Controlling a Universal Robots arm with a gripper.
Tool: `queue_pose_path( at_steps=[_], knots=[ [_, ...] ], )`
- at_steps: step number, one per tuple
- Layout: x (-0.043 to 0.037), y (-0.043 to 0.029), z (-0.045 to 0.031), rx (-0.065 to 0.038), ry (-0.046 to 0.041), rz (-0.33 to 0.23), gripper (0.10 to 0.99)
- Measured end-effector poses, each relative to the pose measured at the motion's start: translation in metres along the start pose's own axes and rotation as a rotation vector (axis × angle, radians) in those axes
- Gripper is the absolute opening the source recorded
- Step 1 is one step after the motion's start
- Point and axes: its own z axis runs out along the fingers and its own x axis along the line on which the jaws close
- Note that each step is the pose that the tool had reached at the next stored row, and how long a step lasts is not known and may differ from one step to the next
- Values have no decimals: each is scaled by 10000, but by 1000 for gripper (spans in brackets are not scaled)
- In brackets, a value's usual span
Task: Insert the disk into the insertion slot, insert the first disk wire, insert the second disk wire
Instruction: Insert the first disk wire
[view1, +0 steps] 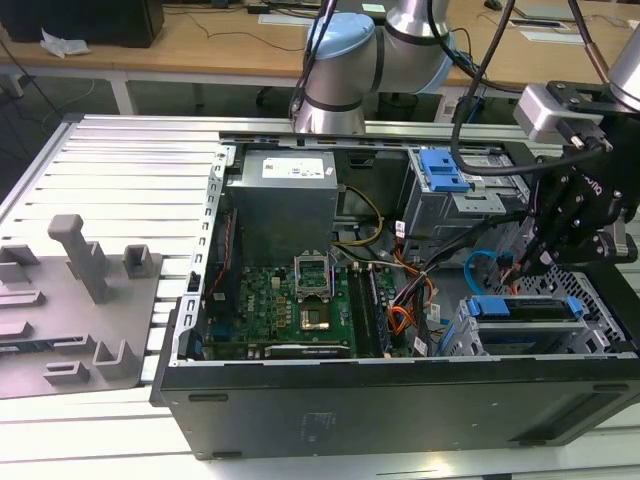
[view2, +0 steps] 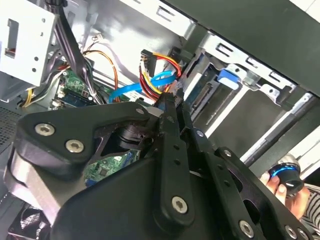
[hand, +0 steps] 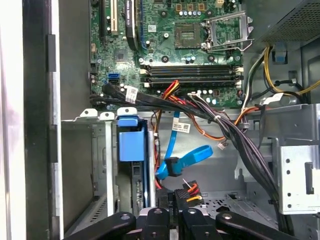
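pincer (hand: 175, 204) closed on plug end of first disk wire (hand: 190, 188), the orange-yellow-black bundle. disk (view1: 525, 308) sits in insertion slot (view1: 458, 340), at 6 o'clock of pincer in exterior view; second disk wire (view1: 480, 262) loose at 9 o'clock. recommended: keep plug square to disk, push straight w/o side load, don't snag second disk wire.

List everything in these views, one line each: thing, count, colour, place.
computer case: one, black, open on the slatted table.
power supply: one, grey, inside the case.
motherboard: one, green, inside the case.
disk: one, blue-framed, in the insertion slot.
second disk wire: one, light blue, beside the disk.
wire bundle: one, orange-yellow-black, beside that wire.
fixture plate: one, grey, exterior view's left.
person's hand: one, outside the case.
arm: one, grey-blue, behind the case.
gripper: one, black, above the disk.
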Motion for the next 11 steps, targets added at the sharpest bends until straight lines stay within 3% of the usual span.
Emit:
queue_pose_path(
  at_steps=[7, 11],
  knots=[
    [114, -6, 6, 0, -1, 0, 169],
    [237, -12, 9, 0, -1, -1, 169]
  ],
)
